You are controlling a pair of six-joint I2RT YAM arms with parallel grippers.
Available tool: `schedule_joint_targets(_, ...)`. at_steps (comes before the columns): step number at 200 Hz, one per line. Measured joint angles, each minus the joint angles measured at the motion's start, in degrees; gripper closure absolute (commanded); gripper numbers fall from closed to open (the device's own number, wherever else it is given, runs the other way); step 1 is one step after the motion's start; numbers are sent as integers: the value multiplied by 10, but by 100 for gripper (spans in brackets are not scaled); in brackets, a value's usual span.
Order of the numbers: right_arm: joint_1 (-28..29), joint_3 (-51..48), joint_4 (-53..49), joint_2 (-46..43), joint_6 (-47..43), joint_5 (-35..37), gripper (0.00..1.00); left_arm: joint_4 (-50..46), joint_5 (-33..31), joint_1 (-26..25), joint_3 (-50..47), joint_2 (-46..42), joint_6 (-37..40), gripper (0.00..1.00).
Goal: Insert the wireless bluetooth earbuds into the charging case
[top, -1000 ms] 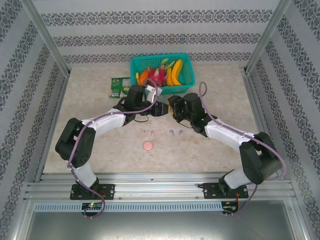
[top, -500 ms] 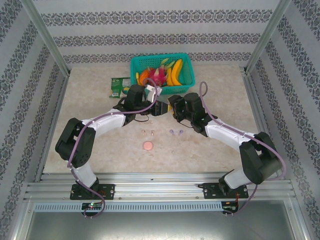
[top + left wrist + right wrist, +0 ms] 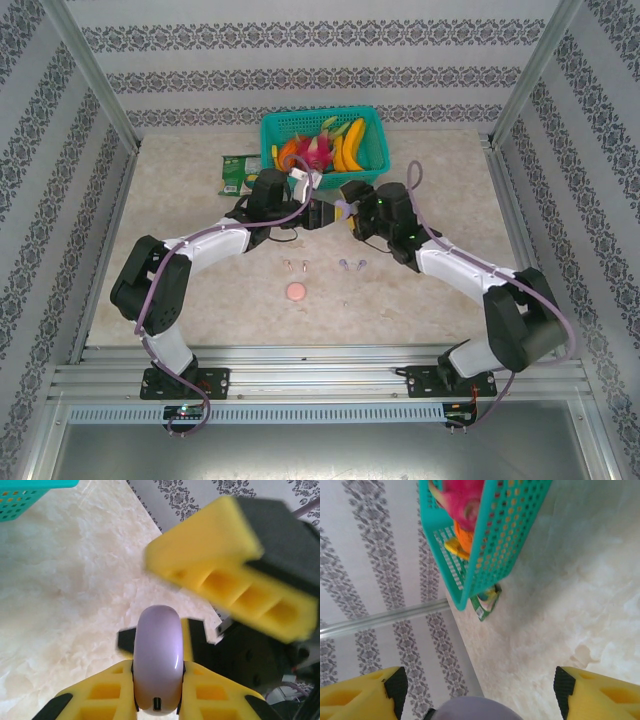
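The left tool is clamped on a lilac charging case, its two yellow fingers pressed against the case's flat sides, so the rounded edge with a small port faces the left wrist camera. The case is held in the air above the counter, a little in front of the teal basket of toy fruit. The right tool meets it from the opposite side with its fingers spread wide. In the right wrist view the lilac case's curved top sits low between them, with clear space on both sides and touching neither. From above, the two tools are nearly tip to tip at the middle of the counter. The wireless bluetooth earbuds lie on the counter just nearer the arm bases than the tools, outside any case: the pinkish pair close together on the left, the lilac pair a short way to their right. A round pink case lies just in front of the pinkish pair. A green packet lies beside the basket's left end.
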Motion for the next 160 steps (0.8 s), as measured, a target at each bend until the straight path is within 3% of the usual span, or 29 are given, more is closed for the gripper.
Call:
schedule_joint_targets(28, -55, -32, -19, -78, -58, -8, 19, 1, 2, 10, -1, 0, -5, 100)
schedule_joint_targets(57, -103, -62, -25, -144, -195, -47, 19, 1, 15, 25, -1, 0, -9, 100)
schedule_joint_targets(104, -104, -92, -31, -168, -389, -130, 20, 0, 48, 28, -1, 0, -9, 100)
schedule_joint_targets(160, -65, -87, -33, -122, -464, -159, 22, -1, 71, 28, -1, 0, -9, 100)
